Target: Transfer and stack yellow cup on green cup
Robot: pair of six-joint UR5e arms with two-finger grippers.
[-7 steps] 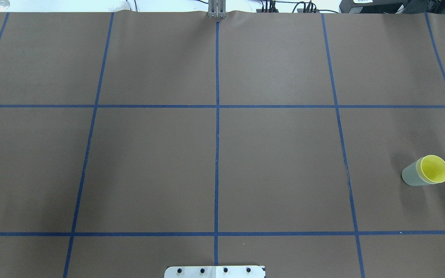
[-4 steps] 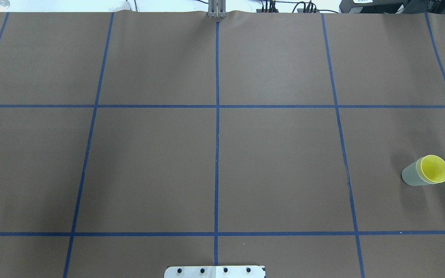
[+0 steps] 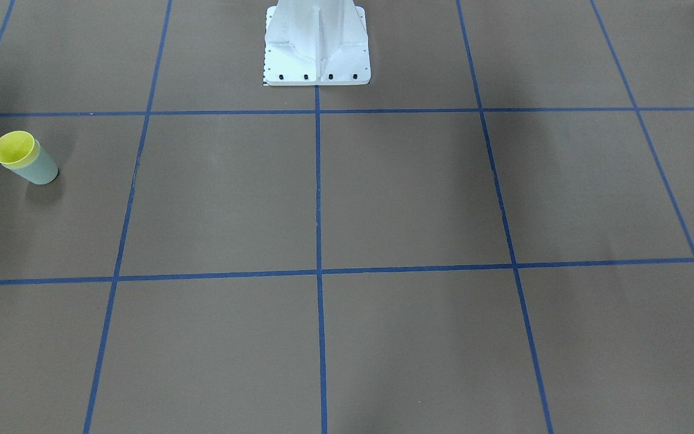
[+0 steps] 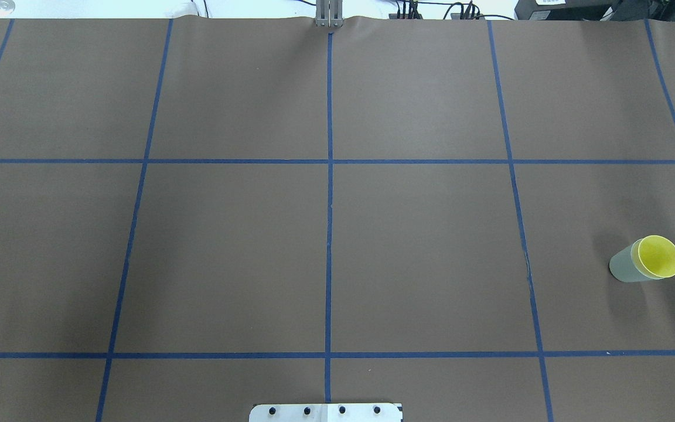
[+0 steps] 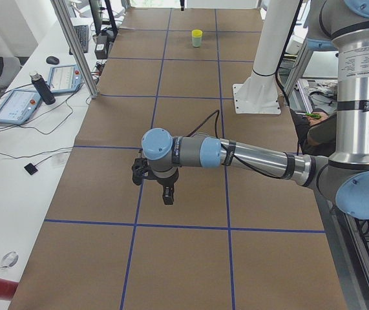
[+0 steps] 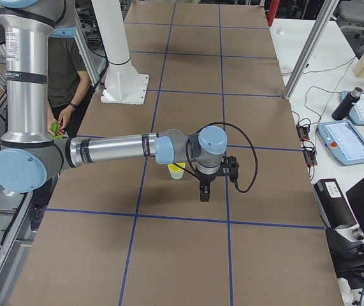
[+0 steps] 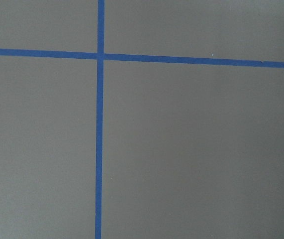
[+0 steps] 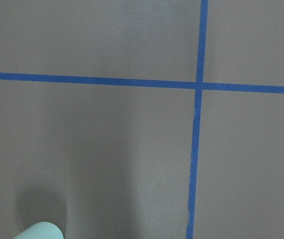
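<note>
The yellow cup (image 4: 660, 257) sits nested inside the green cup (image 4: 623, 266), upright at the table's right side. The pair also shows at the left of the front-facing view, yellow cup (image 3: 14, 149) in green cup (image 3: 40, 170), and far away in the left view (image 5: 197, 37). The green cup's edge (image 8: 40, 231) shows at the bottom of the right wrist view. My right gripper (image 6: 203, 195) hangs above the table just beside the cups (image 6: 176, 171). My left gripper (image 5: 167, 199) hangs over the table's left part, far from the cups. I cannot tell whether either gripper is open or shut.
The brown table cover carries a blue tape grid (image 4: 329, 234). The white robot pedestal (image 3: 317, 42) stands at the robot's edge. Side benches hold tablets (image 5: 17, 106) and a bottle (image 6: 346, 104). A person (image 6: 60, 70) stands behind the robot.
</note>
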